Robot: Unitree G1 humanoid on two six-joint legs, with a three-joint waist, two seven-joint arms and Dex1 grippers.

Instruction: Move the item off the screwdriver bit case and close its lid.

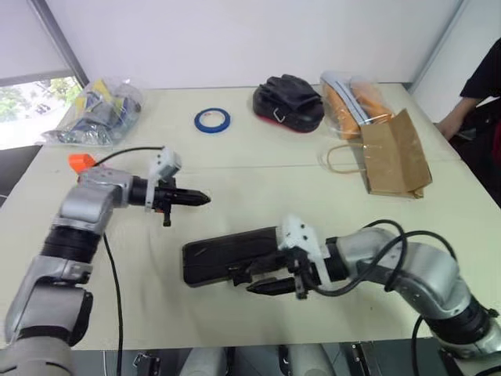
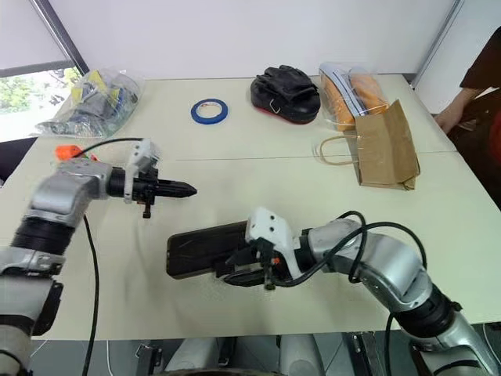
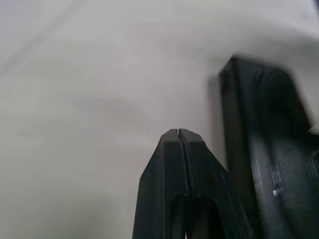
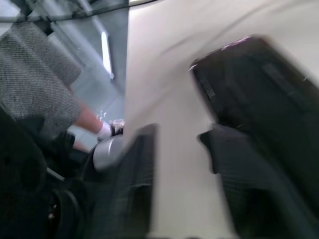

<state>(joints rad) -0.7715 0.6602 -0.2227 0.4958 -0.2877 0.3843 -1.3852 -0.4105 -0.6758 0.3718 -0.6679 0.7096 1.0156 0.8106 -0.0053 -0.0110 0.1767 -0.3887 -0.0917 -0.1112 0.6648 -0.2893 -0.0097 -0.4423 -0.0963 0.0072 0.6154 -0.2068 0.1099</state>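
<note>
Left eye view: the case (image 1: 223,256) lies lid-down, closed, on the desk (image 1: 258,180) near its front edge. The bag (image 1: 395,157) lies well apart, far right. Left hand (image 1: 200,199) is clenched, empty. Right hand (image 1: 262,283) at the case's front edge; grip unclear.

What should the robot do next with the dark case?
Probably press the right gripper down on the near edge of the screwdriver bit case to latch it. The lid looks down already, and the paper bag lies well away, beside the person's hand.
</note>
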